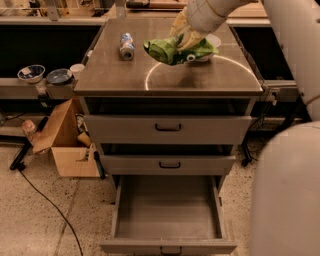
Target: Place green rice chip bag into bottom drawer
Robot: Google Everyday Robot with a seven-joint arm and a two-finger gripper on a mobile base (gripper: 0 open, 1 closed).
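Brushed-metal cabinet top (115, 75), dull brown-grey, with a pale arc of glare curving across the right half.

Gripper (184, 39) at the back right of the top, on a white arm (210, 12) entering from the upper edge. Jaws pinched on the upper folds of the bag (172, 51). Bag crumpled, lime green with white and dark print, hanging low at the top's rear; cannot tell whether touching the metal. White bowl (214, 39) just behind and right of it, mostly hidden. Can (126, 46) lying on its side left of the bag, apart from it.

Two upper drawers (125, 131) below, black handles, fronts nearly flush. Bottom drawer (167, 212) pulled well out, flat grey tray inside.

Speckled stone floor (30, 225). Black cable (47, 202) trailing across it at left. Open cardboard box (70, 150) against the cabinet's left side. Low shelf (20, 89) further left with two dishes (31, 73) and a small cup. Large white robot body (287, 190) filling the right edge.
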